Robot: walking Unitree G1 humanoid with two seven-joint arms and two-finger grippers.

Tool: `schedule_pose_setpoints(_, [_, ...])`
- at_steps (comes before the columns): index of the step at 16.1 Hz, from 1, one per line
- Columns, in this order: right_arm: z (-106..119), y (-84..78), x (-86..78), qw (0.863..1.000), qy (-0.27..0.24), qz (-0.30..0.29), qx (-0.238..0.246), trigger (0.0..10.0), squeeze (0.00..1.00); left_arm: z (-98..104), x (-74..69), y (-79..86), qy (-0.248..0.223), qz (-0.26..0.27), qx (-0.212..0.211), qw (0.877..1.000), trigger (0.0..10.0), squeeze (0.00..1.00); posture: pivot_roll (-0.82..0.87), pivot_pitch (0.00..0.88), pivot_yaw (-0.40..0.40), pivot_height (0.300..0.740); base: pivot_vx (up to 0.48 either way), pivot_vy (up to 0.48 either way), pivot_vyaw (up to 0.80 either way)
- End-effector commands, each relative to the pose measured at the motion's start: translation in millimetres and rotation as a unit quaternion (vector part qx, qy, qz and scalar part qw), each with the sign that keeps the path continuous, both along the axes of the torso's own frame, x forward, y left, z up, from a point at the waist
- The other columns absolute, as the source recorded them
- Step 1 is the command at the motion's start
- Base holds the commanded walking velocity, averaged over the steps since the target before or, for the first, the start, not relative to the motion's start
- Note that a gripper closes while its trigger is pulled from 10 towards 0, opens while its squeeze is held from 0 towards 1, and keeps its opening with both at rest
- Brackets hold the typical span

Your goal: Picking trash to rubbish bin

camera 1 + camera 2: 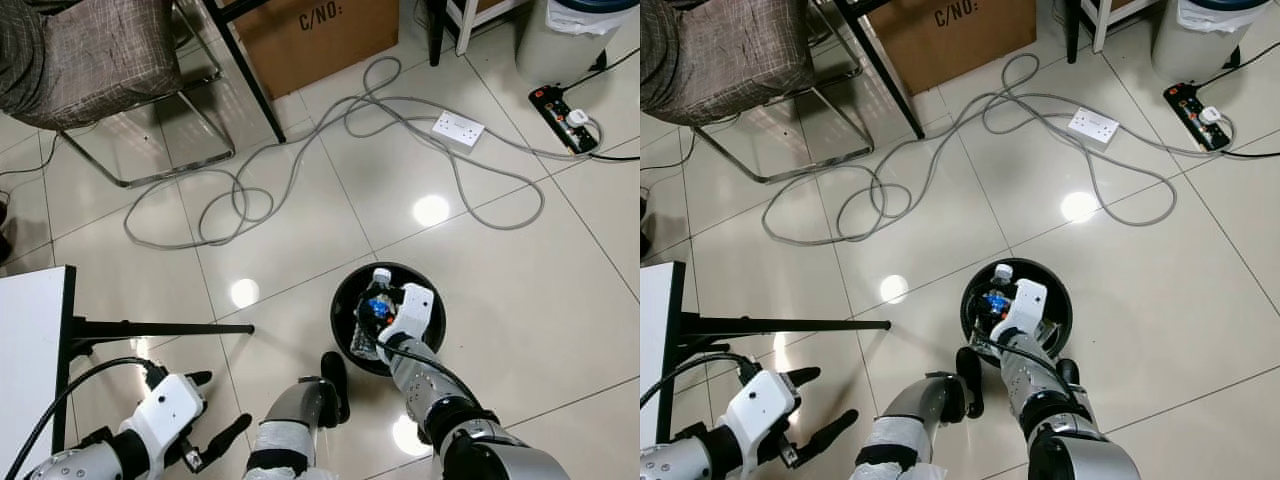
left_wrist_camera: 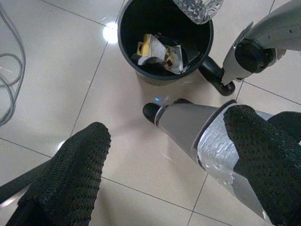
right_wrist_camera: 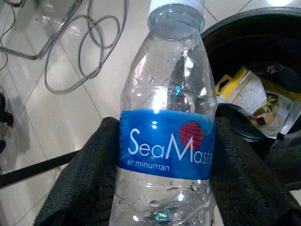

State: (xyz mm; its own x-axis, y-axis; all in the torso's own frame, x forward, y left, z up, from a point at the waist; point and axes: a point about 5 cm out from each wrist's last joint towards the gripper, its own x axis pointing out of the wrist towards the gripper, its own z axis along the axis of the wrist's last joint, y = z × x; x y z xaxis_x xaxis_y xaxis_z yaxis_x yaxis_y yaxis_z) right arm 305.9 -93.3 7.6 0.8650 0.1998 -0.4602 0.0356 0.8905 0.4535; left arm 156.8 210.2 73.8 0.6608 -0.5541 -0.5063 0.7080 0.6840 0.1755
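Right claw [image 3: 164, 188]: both black fingers [image 3: 82, 174] pressed against the sides of a clear plastic water bottle [image 3: 167, 122], at the blue label. Bottle has a white cap and droplets inside the wall. In the eye views the right claw [image 1: 378, 318] holds the bottle [image 1: 374, 300] directly over the mouth of the black rubbish bin [image 1: 345, 290], cap pointing away from the robot. Bottle is above the bin opening, not yet released.

Bin contents, left wrist view: crumpled yellow-and-white wrappers [image 2: 160, 52] lying at the bottom of the bin [image 2: 129, 56]. The same wrappers [image 3: 254, 96] show past the bottle in the right wrist view.

Left claw [image 1: 205, 430]: low at the robot's left side above the floor tiles, fingers [image 2: 70, 174] spread apart, nothing between them. It is well apart from the bin.

Robot's own feet and legs [image 1: 300, 410] stand just beside the near edge of the bin.

Outward: white desk [image 1: 30, 340] with a black frame at the robot's left. A long grey cable [image 1: 330, 130] loops across the glossy tile floor [image 1: 520, 290] to a white socket block [image 1: 458, 127]. A black power strip [image 1: 562, 118] lies further right, near a white bin with a liner [image 1: 560, 35]. A cardboard box [image 1: 320, 35] and a chair with checked fabric [image 1: 90, 50] stand at the far side.
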Motion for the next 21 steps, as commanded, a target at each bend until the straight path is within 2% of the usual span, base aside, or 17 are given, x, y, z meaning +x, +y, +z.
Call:
schedule_pose_setpoints(1, [-16, 8.9, -16.1, 0.999, 0.036, 0.008, 0.01, 10.0, 1.0, -9, -6.0, 6.7, 0.025, 0.012, 0.011, 1.0, 10.0, 0.0, 0.31, 0.51, 0.289, 0.74, 0.0, 0.0, 0.0])
schedule_pose_setpoints(12, [-17, 4.0, -16.3, 0.999, 0.039, -0.004, 0.0, 10.0, 1.0, -5, -4.8, 6.8, 0.024, 0.01, 0.013, 1.0, 10.0, 0.0, 0.31, 0.499, 0.284, 0.74, 0.0, 0.0, 0.0])
schedule_pose_setpoints(17, [-15, -3.5, -13.0, 0.999, 0.031, -0.002, -0.028, 10.0, 0.98, -5, 0.4, 1.9, 0.018, 0.011, 0.01, 1.0, 10.0, 0.0, 0.29, 0.484, 0.271, 0.74, 0.0, 0.0, 0.0])
schedule_pose_setpoints(18, [-13, -7.9, -11.1, 0.999, 0.021, -0.001, -0.045, 10.0, 0.13, -5, 2.3, 0.1, 0.014, 0.01, 0.007, 1.0, 10.0, 0.0, 0.28, 0.475, 0.261, 0.74, 0.0, 0.0, 0.0])
schedule_pose_setpoints(19, [-12, -10.5, -10.1, 0.998, 0.016, 0.0, -0.057, 10.0, 0.0, -5, 3.6, -1.1, 0.012, 0.009, 0.006, 1.0, 10.0, 0.0, 0.28, 0.473, 0.26, 0.74, 0.0, 0.0, 0.0])
schedule_pose_setpoints(21, [-10, -20.6, -8.1, 0.996, 0.004, -0.009, -0.086, 10.0, 0.0, -7, 7.6, -5.1, 0.006, 0.009, 0.001, 1.0, 10.0, 0.0, 0.26, 0.457, 0.246, 0.74, 0.0, 0.0, 0.0])
